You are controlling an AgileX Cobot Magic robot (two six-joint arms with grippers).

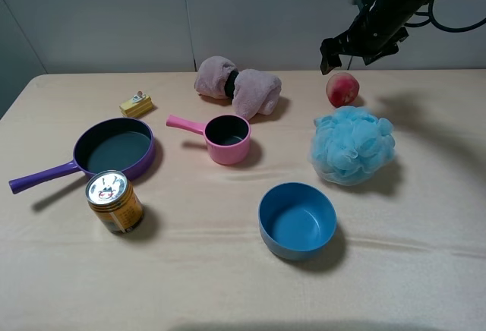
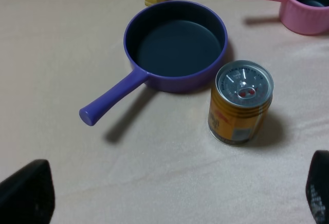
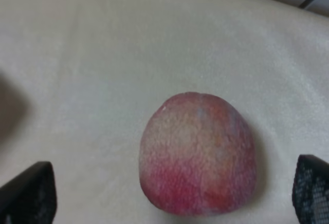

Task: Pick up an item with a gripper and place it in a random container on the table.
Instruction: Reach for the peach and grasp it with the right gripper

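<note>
we are only at the start of the job. the small round red-pink peach (image 1: pixel 342 89) sits on the wide light beige wooden table (image 1: pixel 228 293), far back on the right, just behind the fluffy blue bath sponge (image 1: pixel 353 146). nothing holds it yet. the little pink pot-shaped cup (image 1: pixel 227 140) with the straight handle stands near the middle of the table, well apart from the peach, and it looks empty. so the picking up, the carrying and the dropping in are all left to do.

the black two-fingered right gripper (image 1: pixel 348 56) hangs in the air over the peach and does not touch it. its fingers (image 3: pixel 28 193) are spread wide, one on each side, with the fruit in the gap below them. we think it needs to go down and then squeeze. the left gripper (image 2: pixel 172 198) is spread wide too and holds nothing. it looks down at a purple pan (image 2: pixel 175 49) and a gold can (image 2: pixel 240 103), far from the peach.
</note>
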